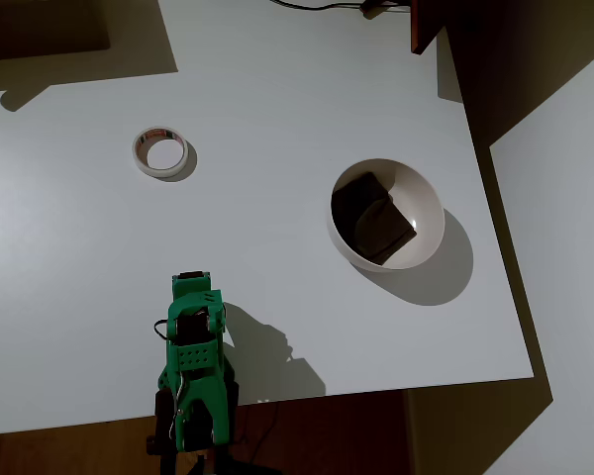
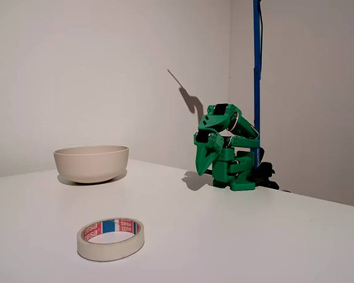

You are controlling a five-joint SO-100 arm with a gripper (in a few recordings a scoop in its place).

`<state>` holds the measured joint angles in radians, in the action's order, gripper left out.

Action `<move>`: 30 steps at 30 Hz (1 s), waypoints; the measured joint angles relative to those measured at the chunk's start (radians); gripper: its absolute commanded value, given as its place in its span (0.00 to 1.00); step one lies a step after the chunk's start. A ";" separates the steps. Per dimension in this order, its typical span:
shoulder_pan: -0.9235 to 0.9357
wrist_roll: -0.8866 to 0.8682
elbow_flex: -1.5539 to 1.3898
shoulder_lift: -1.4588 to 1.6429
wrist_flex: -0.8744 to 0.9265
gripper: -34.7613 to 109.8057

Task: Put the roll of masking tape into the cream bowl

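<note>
The roll of masking tape [image 1: 160, 152] lies flat on the white table, upper left in the overhead view; in the fixed view the tape [image 2: 111, 238] is in front, showing a red and blue core label. The cream bowl [image 1: 428, 203] stands to the right of centre, and in the fixed view the bowl [image 2: 91, 163] is at the left. My green gripper [image 1: 191, 299] is folded down near the table's front edge, well away from both. Seen from the side, the gripper [image 2: 203, 170] points down with its jaws together and nothing in them.
A dark brown blocky object [image 1: 372, 214] lies inside the bowl. The table [image 1: 277, 99] ends close to the right of the bowl and just below the arm's base. A blue pole [image 2: 256, 71] rises behind the arm. A cable [image 1: 322, 5] runs along the far edge.
</note>
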<state>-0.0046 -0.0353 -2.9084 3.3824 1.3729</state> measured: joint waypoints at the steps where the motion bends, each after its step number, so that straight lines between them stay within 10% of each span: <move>1: 0.000 0.000 0.000 0.000 0.000 0.18; 30: -0.063 -0.055 0.129 -0.288 -0.089 0.18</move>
<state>-0.0675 -0.0905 -2.7796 3.0940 1.2839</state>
